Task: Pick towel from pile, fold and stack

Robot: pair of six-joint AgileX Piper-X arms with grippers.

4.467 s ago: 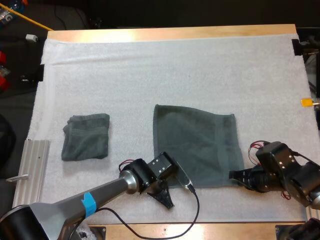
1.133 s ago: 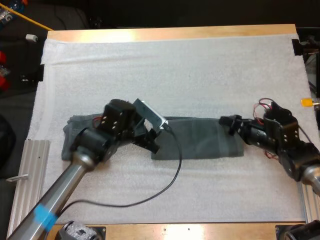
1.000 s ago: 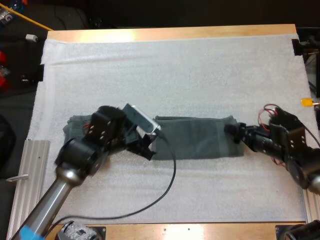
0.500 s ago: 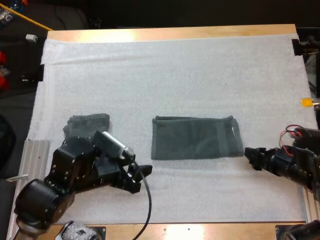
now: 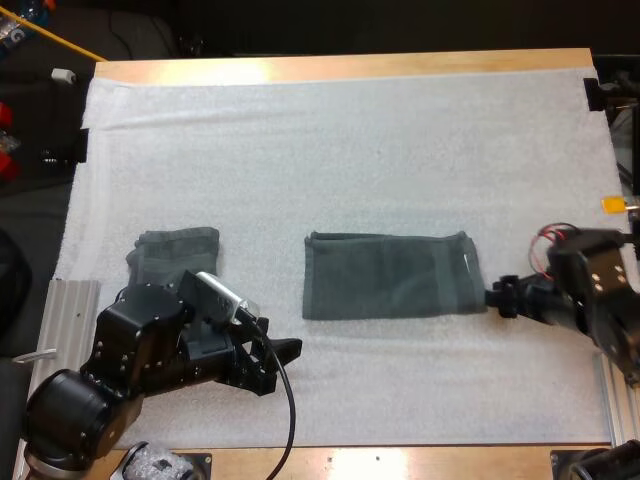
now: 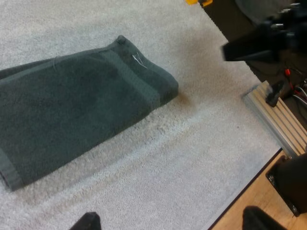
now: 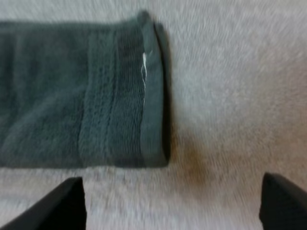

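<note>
A dark grey-green towel (image 5: 393,276) lies folded in half as a long strip at the middle of the mat. My left gripper (image 5: 278,358) hovers in front of the strip's left end, open and holding nothing. From the left wrist view the towel (image 6: 72,103) is ahead of my open fingertips (image 6: 89,222). My right gripper (image 5: 497,297) sits just off the strip's right edge, open and apart from it. Its wrist view has the towel's hemmed end (image 7: 120,91) beyond my spread fingertips (image 7: 53,203). A folded towel stack (image 5: 170,256) rests at the left, partly hidden by my left arm.
An aluminium rail (image 5: 58,330) lies along the mat's left edge. Another rail (image 6: 276,117) runs along the right edge, near my right arm. The wooden table edge (image 5: 350,66) borders the far side. Bare white mat (image 5: 350,150) stretches behind the towel.
The spread towel was folded in half. Both grippers let go of it and drew back: the left to the front left, the right out to the right and then close to the edge again.
</note>
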